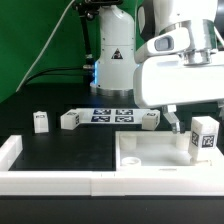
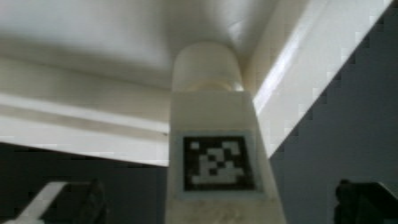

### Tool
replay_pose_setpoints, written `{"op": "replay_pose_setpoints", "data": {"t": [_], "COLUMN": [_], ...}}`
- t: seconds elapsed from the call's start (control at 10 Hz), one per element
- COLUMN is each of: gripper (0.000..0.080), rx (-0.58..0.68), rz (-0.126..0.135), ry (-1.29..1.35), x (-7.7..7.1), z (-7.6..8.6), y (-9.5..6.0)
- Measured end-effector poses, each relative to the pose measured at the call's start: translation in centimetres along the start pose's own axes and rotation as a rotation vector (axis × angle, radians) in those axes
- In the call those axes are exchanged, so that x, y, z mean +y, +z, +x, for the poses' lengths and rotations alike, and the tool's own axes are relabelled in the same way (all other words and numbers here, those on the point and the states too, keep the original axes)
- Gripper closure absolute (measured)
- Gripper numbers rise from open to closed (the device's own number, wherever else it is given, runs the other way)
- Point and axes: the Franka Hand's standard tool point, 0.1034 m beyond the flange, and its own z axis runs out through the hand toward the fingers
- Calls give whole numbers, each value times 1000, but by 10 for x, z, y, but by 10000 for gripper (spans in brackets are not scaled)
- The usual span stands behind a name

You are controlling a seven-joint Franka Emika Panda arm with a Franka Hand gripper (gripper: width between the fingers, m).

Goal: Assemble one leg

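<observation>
One leg, a stubby white block with a square marker, stands upright at the near right corner of the large white panel. My gripper hangs over it. In the wrist view the leg runs up the middle between the two dark fingertips, with a gap on each side, so the jaws are open and not touching it. The panel's rim lies behind the leg. Three more legs lie on the black table: two on the exterior view's left and one behind the panel.
The marker board lies flat at the back, in front of the arm's base. A white raised border runs along the exterior view's left and the front edge.
</observation>
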Motion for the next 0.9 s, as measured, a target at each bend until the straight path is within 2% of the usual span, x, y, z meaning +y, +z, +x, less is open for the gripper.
{"op": "replay_pose_setpoints", "data": {"t": [0.3,0.5,0.9], "gripper": [150,150,150], "rx": [-53,-125,-125], "rz": [13,28,28], "ry": [-4,5,5], "x": [-4,-8,-8], "z": [0,-8,-8], "y": [2,5,5]}}
